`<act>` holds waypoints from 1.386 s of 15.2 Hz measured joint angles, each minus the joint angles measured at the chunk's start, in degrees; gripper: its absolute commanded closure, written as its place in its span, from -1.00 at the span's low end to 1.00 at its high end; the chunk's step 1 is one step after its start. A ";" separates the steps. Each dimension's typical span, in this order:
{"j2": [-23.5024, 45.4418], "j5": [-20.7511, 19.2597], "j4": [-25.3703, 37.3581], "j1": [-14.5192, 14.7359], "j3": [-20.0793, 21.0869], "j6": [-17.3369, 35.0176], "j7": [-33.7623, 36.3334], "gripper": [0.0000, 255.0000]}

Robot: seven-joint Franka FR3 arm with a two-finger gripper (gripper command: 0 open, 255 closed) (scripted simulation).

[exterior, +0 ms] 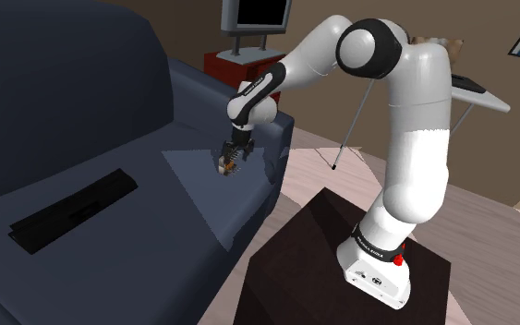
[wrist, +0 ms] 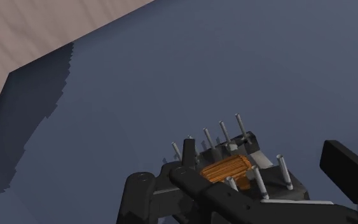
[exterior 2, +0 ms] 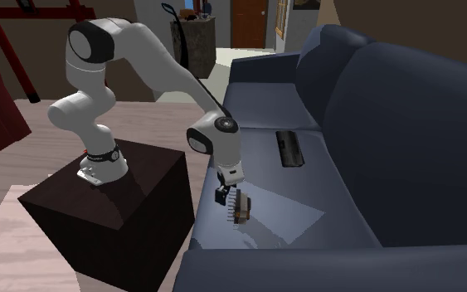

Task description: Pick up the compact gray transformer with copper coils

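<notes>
a: where is the transformer (wrist: 227,170) sitting?

b: it is lying on the seat cushion (exterior 2: 306,217) of the dark blue sofa (exterior: 110,102), near the front edge, right under the gripper (exterior: 234,155). a flat black bar (exterior: 73,210) is lying well apart on the same seat.

a: is the gripper clasping it?

b: not from what i am seeing. in the wrist view the two fingers are standing apart with the transformer between them. one finger (wrist: 348,170) is showing a clear gap to the gray body. the other (wrist: 139,194) is sitting so close that i am not telling touch from near.

a: so the step in hand is the closing.

b: i am judging so. doing it well is meaning keeping the gripper low and centred, so both pads are meeting the solid gray body together, not the thin pins or the copper coil. an off-centre close is risking shoving it along the cushion.

a: which way is it pointing?

b: its pins seem to be pointing along the seat toward the sofa's front edge, in two rows. its long axis seems to be running from finger to finger, so the jaws are closing on its ends.
</notes>
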 measured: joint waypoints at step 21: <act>-2.83 -0.75 0.21 0.28 -0.42 -3.00 0.85 1.00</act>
